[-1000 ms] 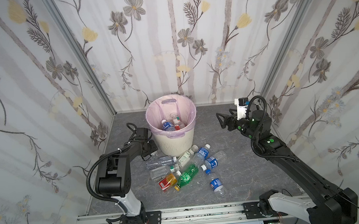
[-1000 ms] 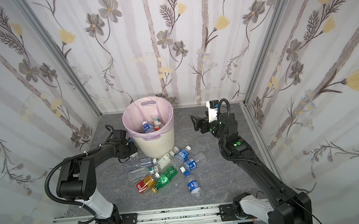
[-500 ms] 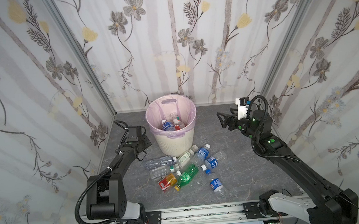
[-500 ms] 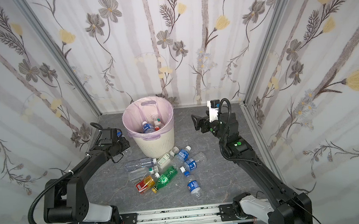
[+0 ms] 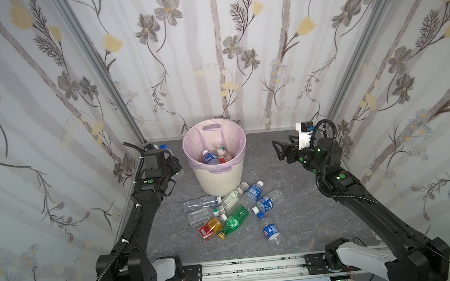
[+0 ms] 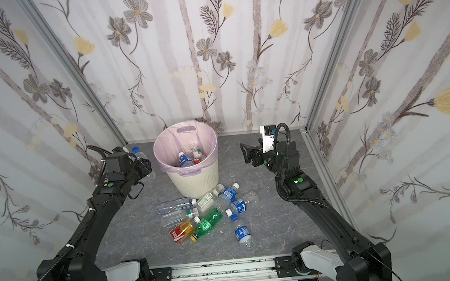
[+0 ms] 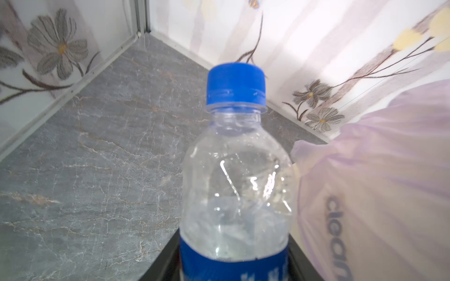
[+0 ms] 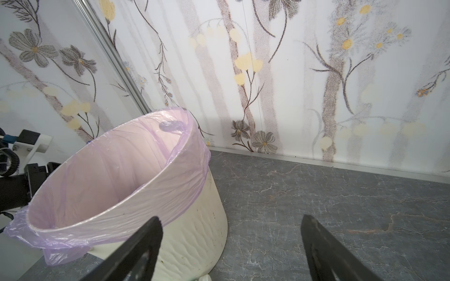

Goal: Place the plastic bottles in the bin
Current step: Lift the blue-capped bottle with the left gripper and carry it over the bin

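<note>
My left gripper [image 5: 173,162] is shut on a clear bottle [image 7: 235,175] with a blue cap and blue label, held just left of the bin [image 5: 217,176]; the bottle's neck [image 6: 136,151] points toward the back corner. The cream bin with its pink-lilac bag [image 7: 370,170] holds a few bottles [image 5: 211,157]. Several more plastic bottles lie on the floor in front of it, among them a green one [image 5: 235,221], an amber one [image 5: 210,227] and a blue-labelled one [image 6: 242,232]. My right gripper [image 5: 280,148] hangs open and empty to the right of the bin [image 8: 194,233], above the floor.
Flowered walls close in the grey marbled floor [image 5: 294,210] on three sides. The back left corner [image 7: 143,34] lies just beyond the held bottle. A metal rail [image 5: 243,267] runs along the front edge.
My left arm has swung from the pile by the bin's front left, back and up to the bin's left side, carrying the blue-capped bottle. The right arm has barely moved.
</note>
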Action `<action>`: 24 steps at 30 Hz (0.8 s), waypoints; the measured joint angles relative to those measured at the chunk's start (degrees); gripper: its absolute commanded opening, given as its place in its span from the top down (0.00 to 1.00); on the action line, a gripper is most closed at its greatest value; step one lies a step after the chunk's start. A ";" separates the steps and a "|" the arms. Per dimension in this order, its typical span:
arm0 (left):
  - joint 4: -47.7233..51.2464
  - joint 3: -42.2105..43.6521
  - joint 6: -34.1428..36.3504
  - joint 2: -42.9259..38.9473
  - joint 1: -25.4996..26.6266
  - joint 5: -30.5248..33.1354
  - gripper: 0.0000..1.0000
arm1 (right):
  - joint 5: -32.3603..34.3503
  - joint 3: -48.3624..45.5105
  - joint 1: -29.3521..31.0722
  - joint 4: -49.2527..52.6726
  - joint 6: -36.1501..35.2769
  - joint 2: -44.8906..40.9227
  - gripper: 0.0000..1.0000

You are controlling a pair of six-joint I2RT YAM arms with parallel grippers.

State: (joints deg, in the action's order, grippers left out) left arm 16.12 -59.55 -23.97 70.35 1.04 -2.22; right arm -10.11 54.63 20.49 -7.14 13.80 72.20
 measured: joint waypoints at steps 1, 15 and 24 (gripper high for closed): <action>0.20 -0.87 0.02 -0.55 -0.13 0.04 0.49 | 0.00 0.09 0.00 0.11 0.00 -0.13 0.10; 4.28 -12.00 4.11 -1.36 -0.72 -0.28 0.49 | -0.04 0.44 0.00 0.13 -0.39 -0.44 0.11; 4.87 -19.71 4.28 1.01 -0.70 -8.15 0.48 | -0.04 0.76 0.00 0.83 -0.37 -0.74 0.11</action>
State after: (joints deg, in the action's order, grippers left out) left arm 20.99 -79.26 -19.68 71.35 0.34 -10.37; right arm -10.15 55.40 20.49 -6.31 13.43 71.46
